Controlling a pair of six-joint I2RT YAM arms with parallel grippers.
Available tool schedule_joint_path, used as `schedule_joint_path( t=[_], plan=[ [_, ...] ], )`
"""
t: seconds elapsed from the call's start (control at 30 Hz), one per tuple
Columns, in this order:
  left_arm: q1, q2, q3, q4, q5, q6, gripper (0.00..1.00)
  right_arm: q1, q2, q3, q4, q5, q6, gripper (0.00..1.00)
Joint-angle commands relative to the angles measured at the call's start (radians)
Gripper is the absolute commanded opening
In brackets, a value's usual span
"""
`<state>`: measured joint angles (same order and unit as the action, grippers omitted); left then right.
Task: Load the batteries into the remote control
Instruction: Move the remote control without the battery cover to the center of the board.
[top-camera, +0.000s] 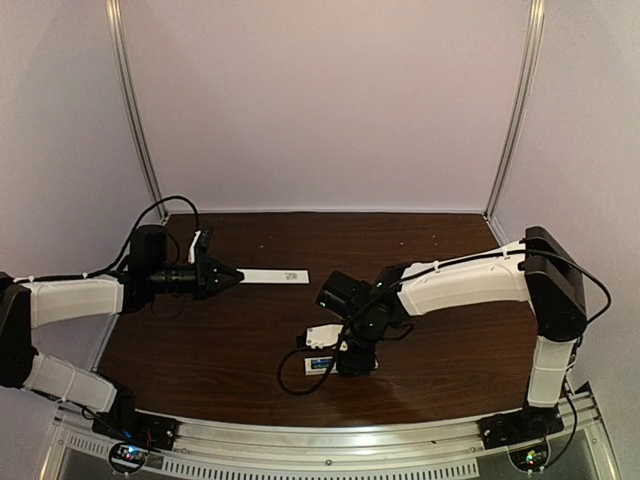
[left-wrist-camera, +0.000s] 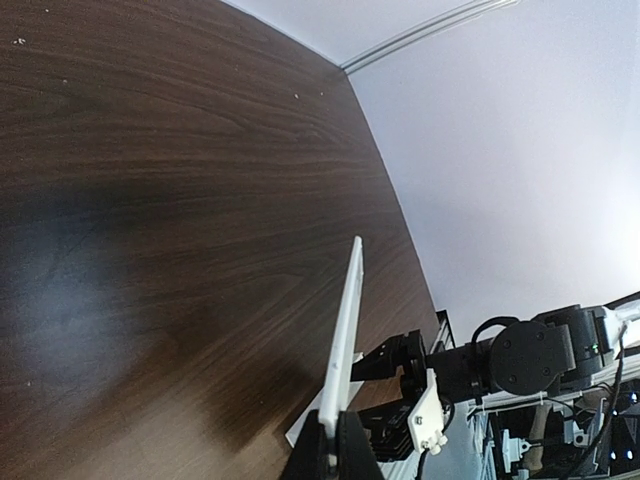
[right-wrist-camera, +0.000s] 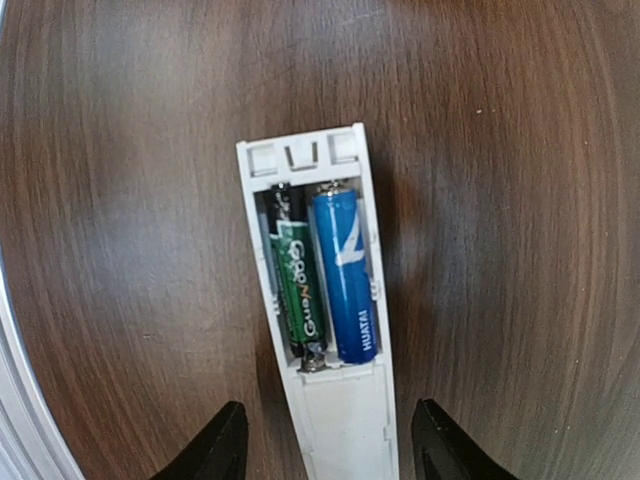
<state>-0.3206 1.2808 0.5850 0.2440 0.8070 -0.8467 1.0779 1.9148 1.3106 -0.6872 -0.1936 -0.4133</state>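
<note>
While both batteries (right-wrist-camera: 345, 280) lay seated in the remote control (right-wrist-camera: 340, 410), straddled lengthwise on the tabletop (right-wrist-camera: 120, 200) by the spread right gripper (right-wrist-camera: 330, 440), the cover strip (left-wrist-camera: 345, 330) was pinched by the left gripper (left-wrist-camera: 330, 455).

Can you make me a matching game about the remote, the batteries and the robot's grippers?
Things:
1 remote
2 green battery
3 white cover
4 right gripper

Where or how:
a pinched in the left gripper
b open, one finger on each side of the remote
c inside the remote, beside the blue battery
d lying on the table, back open

Pairs: 1-d, 2-c, 3-a, 4-b
</note>
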Motion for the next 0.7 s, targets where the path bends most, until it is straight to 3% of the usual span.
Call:
schedule_joint_path(
  t=[0.0, 0.27, 0.5, 0.67],
  plan=[
    [0.008, -0.008, 0.007, 0.008, -0.002, 0.018, 0.0, 0.005, 0.028, 0.042, -0.011, 0.016, -0.004, 0.53],
    [0.008, 0.016, 0.005, 0.006, 0.004, 0.028, 0.0, -0.041, 0.073, 0.058, -0.006, 0.04, 0.015, 0.25],
    [0.008, 0.064, 0.029, -0.005, 0.028, 0.054, 0.0, -0.067, 0.05, 0.029, 0.05, 0.075, 0.011, 0.24],
    [0.008, 0.095, 0.033, 0.003, 0.045, 0.059, 0.0, -0.107, 0.05, 0.043, 0.067, 0.089, 0.001, 0.3]
  ],
)
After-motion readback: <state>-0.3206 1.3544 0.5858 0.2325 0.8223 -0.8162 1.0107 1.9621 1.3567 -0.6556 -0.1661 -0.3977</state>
